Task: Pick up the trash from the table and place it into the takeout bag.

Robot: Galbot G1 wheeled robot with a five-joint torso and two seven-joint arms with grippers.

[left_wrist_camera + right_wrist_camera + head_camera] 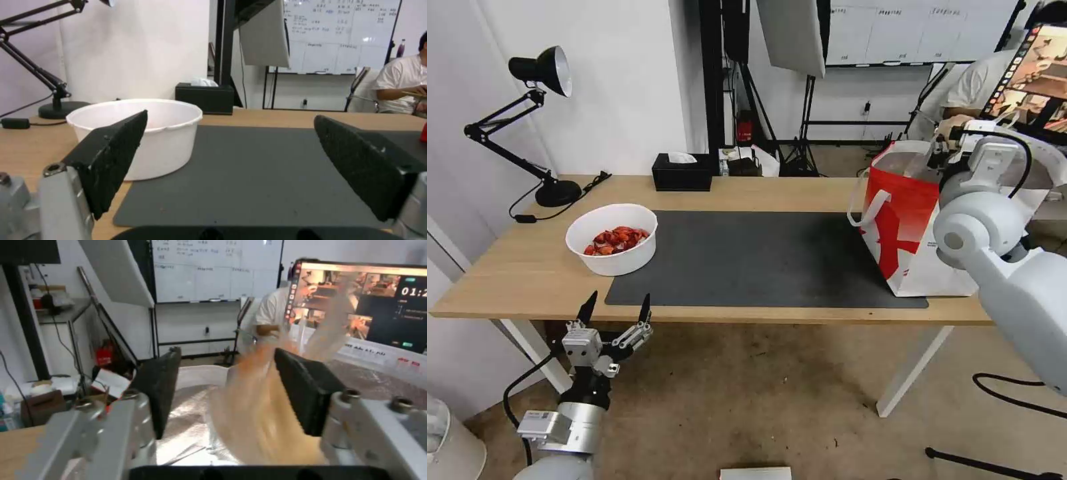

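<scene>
While the right gripper (222,390) hangs with its fingers apart over the open mouth of the takeout bag (904,230), a blurred beige-orange piece of trash (262,413) shows between them above the silver foil lining (186,426). The bag stands at the right end of the dark grey mat (760,257) on the light-wood table (514,273). The left gripper (616,310), fingers spread and holding nothing, hovers just off the table's near edge, near the white bowl of red shells (612,239) at the mat's left edge.
</scene>
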